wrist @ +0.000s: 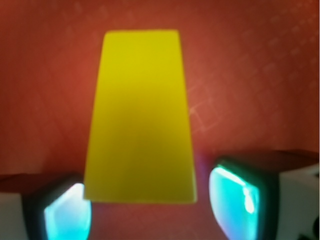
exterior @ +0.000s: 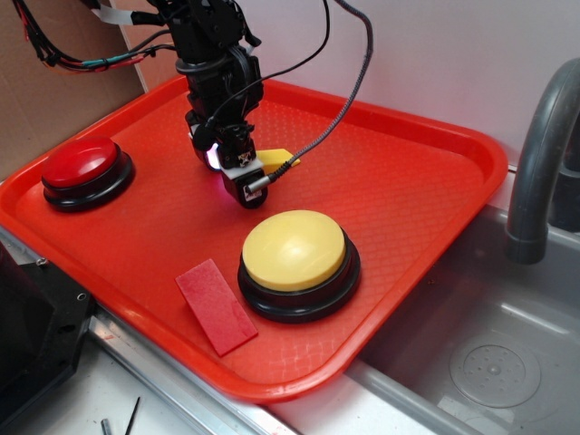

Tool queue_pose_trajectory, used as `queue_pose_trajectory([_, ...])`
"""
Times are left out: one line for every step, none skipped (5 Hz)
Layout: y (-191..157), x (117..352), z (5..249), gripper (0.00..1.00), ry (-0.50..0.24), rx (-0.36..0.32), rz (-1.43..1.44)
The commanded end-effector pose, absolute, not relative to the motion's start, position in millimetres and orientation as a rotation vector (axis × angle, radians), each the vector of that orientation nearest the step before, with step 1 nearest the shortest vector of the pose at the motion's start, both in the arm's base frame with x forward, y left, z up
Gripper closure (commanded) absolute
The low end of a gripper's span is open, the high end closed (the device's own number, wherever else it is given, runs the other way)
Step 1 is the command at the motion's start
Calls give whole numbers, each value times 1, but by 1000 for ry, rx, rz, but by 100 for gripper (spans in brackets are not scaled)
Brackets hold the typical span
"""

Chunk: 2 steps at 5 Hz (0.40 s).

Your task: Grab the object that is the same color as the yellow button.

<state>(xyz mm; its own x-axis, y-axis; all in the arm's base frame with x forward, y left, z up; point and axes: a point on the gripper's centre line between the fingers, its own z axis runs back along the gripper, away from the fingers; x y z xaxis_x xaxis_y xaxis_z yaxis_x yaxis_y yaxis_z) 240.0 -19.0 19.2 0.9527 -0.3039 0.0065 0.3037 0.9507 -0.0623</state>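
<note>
I see jaws [wrist: 142, 210] spread wide, straddling yellow wedge [wrist: 141, 120] without contact. Wedge lies on red tray [exterior: 408, 181], just behind yellow button [exterior: 294, 251], well right of red button [exterior: 83, 163].

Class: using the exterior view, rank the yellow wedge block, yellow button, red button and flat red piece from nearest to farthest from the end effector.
1. Yellow wedge block, at the end effector.
2. Yellow button, front right.
3. Red button, far left, and flat red piece, front edge: too close to call.
</note>
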Motion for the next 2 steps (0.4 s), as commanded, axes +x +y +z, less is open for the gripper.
queue_pose_trajectory([-19,209,25,0,5,-35,-351])
queue_pose_trajectory([-15,218,33,0,-5,-37,-346])
